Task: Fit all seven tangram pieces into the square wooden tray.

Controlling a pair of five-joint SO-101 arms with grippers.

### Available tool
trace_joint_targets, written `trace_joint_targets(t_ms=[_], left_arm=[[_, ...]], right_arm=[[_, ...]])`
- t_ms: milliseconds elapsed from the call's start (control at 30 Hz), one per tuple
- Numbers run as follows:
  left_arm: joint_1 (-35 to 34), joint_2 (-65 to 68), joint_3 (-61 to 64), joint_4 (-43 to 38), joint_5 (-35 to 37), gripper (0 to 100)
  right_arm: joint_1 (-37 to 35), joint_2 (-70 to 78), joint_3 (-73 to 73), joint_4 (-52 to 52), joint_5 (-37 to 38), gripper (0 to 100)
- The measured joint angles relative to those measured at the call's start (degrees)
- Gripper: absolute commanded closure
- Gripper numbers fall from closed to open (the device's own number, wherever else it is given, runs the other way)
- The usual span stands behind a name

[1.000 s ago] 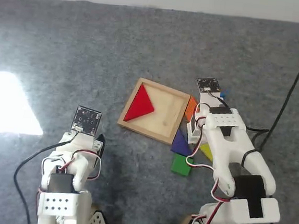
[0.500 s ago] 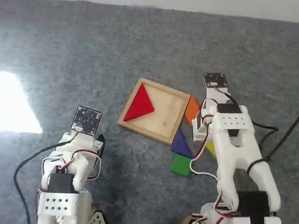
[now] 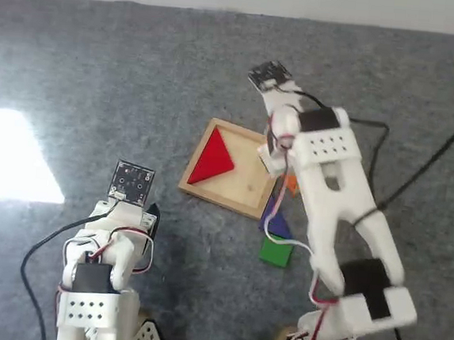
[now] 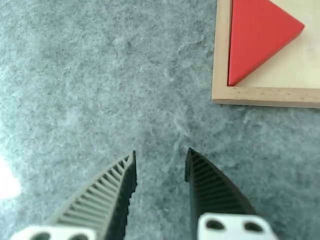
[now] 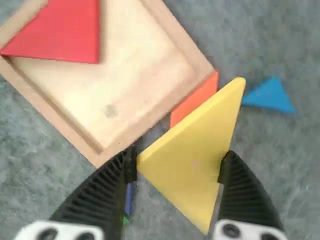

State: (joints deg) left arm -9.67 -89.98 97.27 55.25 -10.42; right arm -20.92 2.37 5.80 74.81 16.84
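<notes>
My right gripper is shut on a yellow triangle, holding it in the air by the square wooden tray's corner. A red triangle lies in the tray. An orange piece rests against the tray's outer rim, and a small blue triangle lies farther out on the felt. In the high view the right gripper hangs over the right edge of the tray. My left gripper stands open over bare felt, short of the tray's corner.
A purple piece and a green square lie on the grey felt just in front of the tray's right corner. The orange piece peeks out beside the right arm. The left arm sits at the front left.
The right arm has lifted the yellow triangle off the felt right of the tray and swung it left and farther back, over the tray's right edge. The left arm has stayed still.
</notes>
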Motion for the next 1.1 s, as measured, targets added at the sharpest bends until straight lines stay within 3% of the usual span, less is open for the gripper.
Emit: trace_joint_targets(t_ms=[233,400,533,833,1100], left_arm=[[0.0,0.0,0.0,0.0,0.0,85],[0.0,0.0,0.0,0.0,0.0,85],[0.0,0.0,0.0,0.0,0.0,85],[0.0,0.0,0.0,0.0,0.0,85],[0.0,0.0,0.0,0.0,0.0,85]], right_arm=[[-4.7,21.7,-28.2,9.5,8.3,83.3],[-6.6,29.9,-35.8,10.8,10.8,83.2],[-3.0,30.0,-36.9,11.4,9.8,82.4],[7.0,25.8,-33.2,10.1,6.3,77.5],[4.8,10.9,-2.9,-8.7,6.3,77.5]])
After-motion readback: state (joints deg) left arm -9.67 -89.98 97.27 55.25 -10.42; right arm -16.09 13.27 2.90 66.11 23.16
